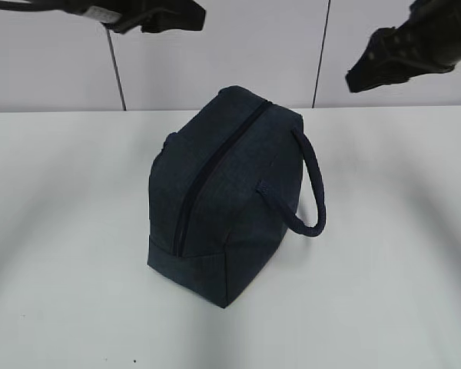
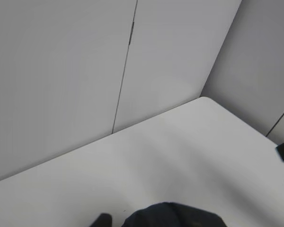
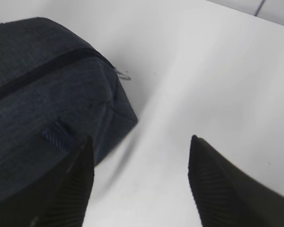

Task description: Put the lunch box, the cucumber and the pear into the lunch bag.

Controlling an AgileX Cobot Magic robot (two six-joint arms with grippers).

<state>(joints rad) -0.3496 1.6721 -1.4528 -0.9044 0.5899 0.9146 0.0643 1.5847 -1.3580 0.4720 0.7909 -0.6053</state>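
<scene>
The dark navy lunch bag [image 1: 230,192] stands in the middle of the white table, its zipper [image 1: 215,169] shut and its loop handle [image 1: 313,188] hanging on the right. My left gripper [image 1: 173,15] hangs high above the bag's far left; only one fingertip [image 2: 102,220] shows in its wrist view, beside the bag's top [image 2: 175,216]. My right gripper [image 3: 141,139] is open and empty, high at the right [image 1: 373,69], next to the bag's end [image 3: 38,94], where the metal ring pull [image 3: 123,74] sticks out. The lunch box, cucumber and pear are out of view.
A pale panelled wall [image 1: 230,46] stands behind the table. The table's rounded far corner [image 2: 206,99] shows in the left wrist view. Bare white tabletop [image 1: 384,292] lies around the bag.
</scene>
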